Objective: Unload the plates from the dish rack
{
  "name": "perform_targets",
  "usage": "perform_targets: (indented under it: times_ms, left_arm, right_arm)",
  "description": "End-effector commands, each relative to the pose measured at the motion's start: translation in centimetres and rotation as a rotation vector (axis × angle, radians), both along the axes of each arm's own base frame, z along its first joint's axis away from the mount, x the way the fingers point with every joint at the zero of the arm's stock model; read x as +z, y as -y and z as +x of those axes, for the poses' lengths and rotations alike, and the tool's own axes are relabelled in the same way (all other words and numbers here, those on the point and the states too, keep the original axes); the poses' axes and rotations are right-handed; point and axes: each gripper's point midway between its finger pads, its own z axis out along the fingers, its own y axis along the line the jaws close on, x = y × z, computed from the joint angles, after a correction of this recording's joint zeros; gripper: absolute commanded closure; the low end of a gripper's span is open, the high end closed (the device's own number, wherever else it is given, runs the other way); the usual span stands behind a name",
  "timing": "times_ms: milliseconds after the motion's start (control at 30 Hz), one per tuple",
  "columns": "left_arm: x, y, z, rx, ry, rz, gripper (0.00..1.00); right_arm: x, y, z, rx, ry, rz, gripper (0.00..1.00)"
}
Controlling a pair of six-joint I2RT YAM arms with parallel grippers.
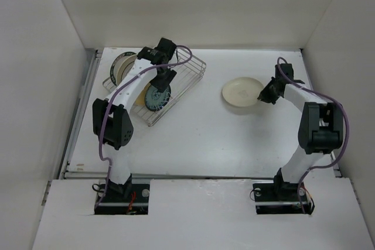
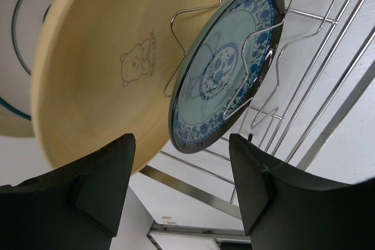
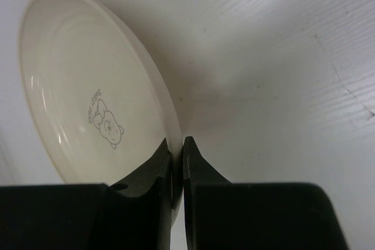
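Top external view gives you the dish rack [image 1: 188, 69] near the far left corner of the table [image 1: 205, 139]. It is set slantwise, with its left end close to the left edge. Several plates [image 1: 122, 67] stand on edge in it, partly hidden under the left arm [image 1: 132, 86]. One cream plate [image 1: 240, 93] lies toward the far right part of the table, well apart from the rack.

Left wrist view shows you what the top one hides. A tan plate [image 2: 99, 57] with a small bear print stands tilted just beside a blue patterned plate [image 2: 225, 68], which sits in the zigzag wire. Behind the tan one is a white plate with a teal ring [image 2: 14, 39]. The left gripper [image 2: 180, 144] hangs before these plates with its jaws wide apart, touching nothing.

Right wrist view shows you the right gripper [image 3: 177, 147] pinched closed on the rim of the cream plate, which also carries a bear print. From above you cannot read this grip.

White walls [image 1: 193, 4] rise along the left, far and right edges. Bare table surface runs between the rack and the cream plate, and from both down to the near edge.
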Motion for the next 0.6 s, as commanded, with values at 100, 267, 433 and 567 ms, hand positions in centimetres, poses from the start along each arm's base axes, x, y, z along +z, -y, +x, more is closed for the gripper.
perform_targets:
  times_ms: [100, 267, 433, 567]
  left_arm:
    - [-0.2, -1.3, 0.3, 0.012, -0.002, 0.030, 0.40]
    - [-0.6, -1.1, 0.1, -0.003, -0.019, 0.021, 0.45]
    - [-1.5, -0.8, -0.1, -0.019, -0.053, 0.019, 0.51]
    - [-2.6, -0.5, -0.3, -0.026, -0.093, 0.014, 0.53]
  right_arm:
    - [-1.6, 2.0, 0.2, -0.024, -0.017, -0.070, 0.59]
    - [-0.1, 2.2, -0.4, -0.008, 0.011, -0.096, 0.45]
    - [2.7, 1.4, -0.4, 0.035, 0.079, -0.070, 0.45]
    - [4.3, 1.6, -1.2, 0.034, 0.100, -0.088, 0.35]
